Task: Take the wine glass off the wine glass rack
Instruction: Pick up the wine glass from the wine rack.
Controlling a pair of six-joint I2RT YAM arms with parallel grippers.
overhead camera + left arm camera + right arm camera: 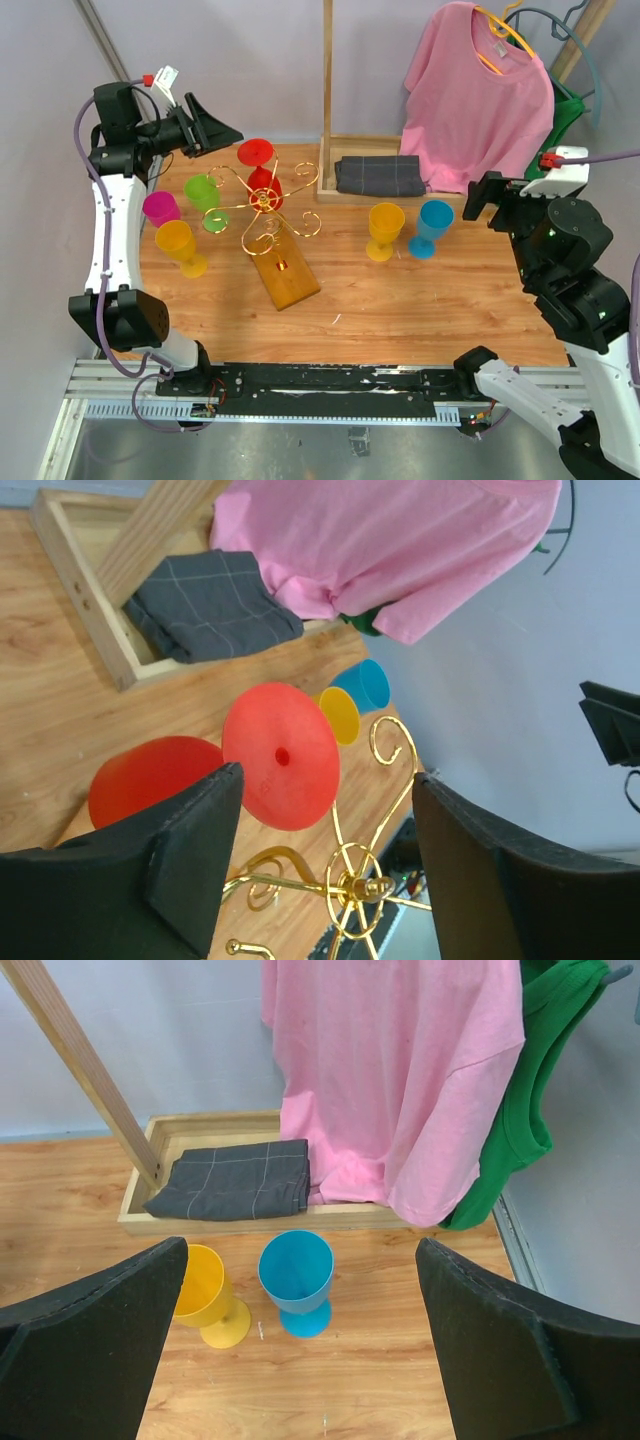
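The gold wire wine glass rack (262, 201) stands mid-table on its wooden base (286, 274). A red wine glass (260, 168) hangs upside down on a far arm, foot up. My left gripper (222, 138) is open, raised just left of and behind the red glass. In the left wrist view the red glass (282, 755) and the rack hub (356, 885) sit ahead between my open left gripper's (328, 810) jaws, not touching. My right gripper (476, 200) is open and empty at the right; in its wrist view it (302, 1252) hovers above the table.
Green (203, 191), magenta (160, 208) and yellow (179, 244) glasses stand left of the rack. A yellow glass (384, 229) and a blue glass (434, 226) stand to its right. A wooden tray with a grey cloth (377, 174) and a hanging pink shirt (480, 95) are at the back.
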